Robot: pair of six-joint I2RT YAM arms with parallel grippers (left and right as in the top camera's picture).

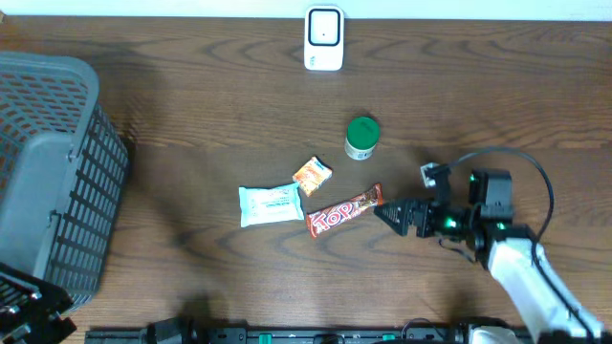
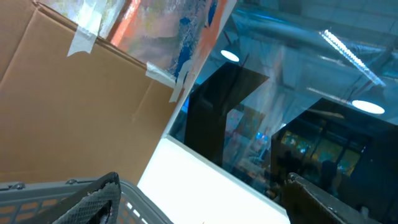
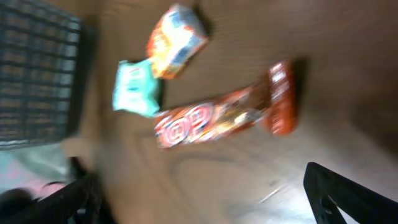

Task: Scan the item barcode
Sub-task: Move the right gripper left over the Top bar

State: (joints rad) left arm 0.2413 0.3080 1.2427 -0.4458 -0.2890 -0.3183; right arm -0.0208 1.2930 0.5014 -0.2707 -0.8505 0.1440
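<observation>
The dark wooden desk carries everything. A grey mesh basket fills its left side. The right arm reaches in from the near right corner. Its right pincer lies low over the desk with its fingers spread wide apart and nothing between them, pointing left at the red candy bar.

That bar lies flat near the middle of the desk, just beside the fingertips. A white and teal packet sits just left of the bar. The white scanner stands at the far edge, well apart from the items. A green-lidded can stands beyond the bar. A small orange packet rests between can and teal packet.

The left pincer sits at the near left corner by the basket. Its fingers are apart.
</observation>
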